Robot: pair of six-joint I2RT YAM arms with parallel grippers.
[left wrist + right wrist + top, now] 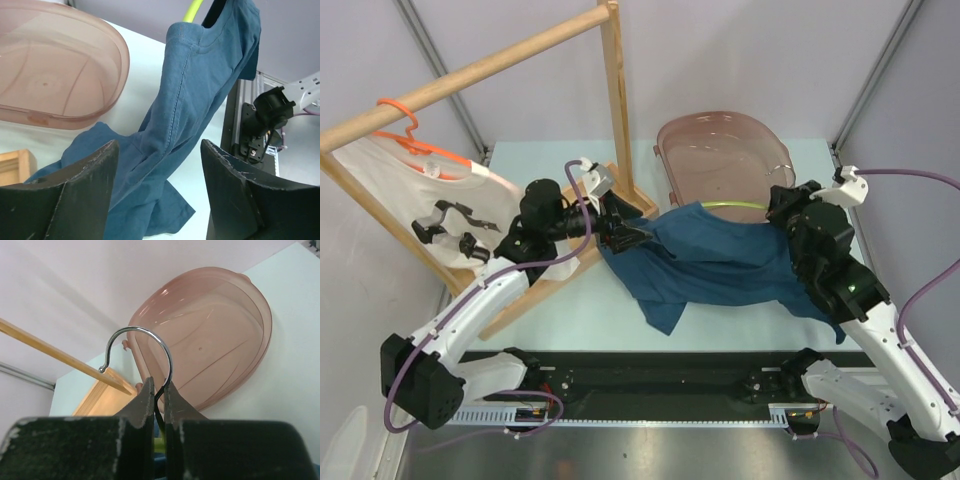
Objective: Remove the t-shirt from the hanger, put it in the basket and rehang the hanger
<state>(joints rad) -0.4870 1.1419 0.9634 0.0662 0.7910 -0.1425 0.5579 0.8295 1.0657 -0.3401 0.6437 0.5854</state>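
One blue t-shirt (720, 262) is the whole job, and it is not yet off. Its collar end sits on the yellow-green hanger (745, 205), which is raised above the table (570, 310) just in front of the tub, while the lower part trails down and lies crumpled on the surface toward the left. The right gripper (159, 385) is clamped on the hanger's metal hook (137, 328) and holds it aloft. The left gripper (159, 145) is spread wide, with the hanging cloth just ahead of its fingers and, as far as the wrist view shows, not pinched. I judge the task barely begun: the hanger is secured, but the shirt has yet to be grasped and drawn off its arms. A translucent pink tub (720, 150) stands behind the shirt. At the left, a wooden rack (615, 100) carries a white shirt (380, 185) on an orange hanger (405, 130). The rack's base lies close to the left gripper and could crowd a leftward pull.
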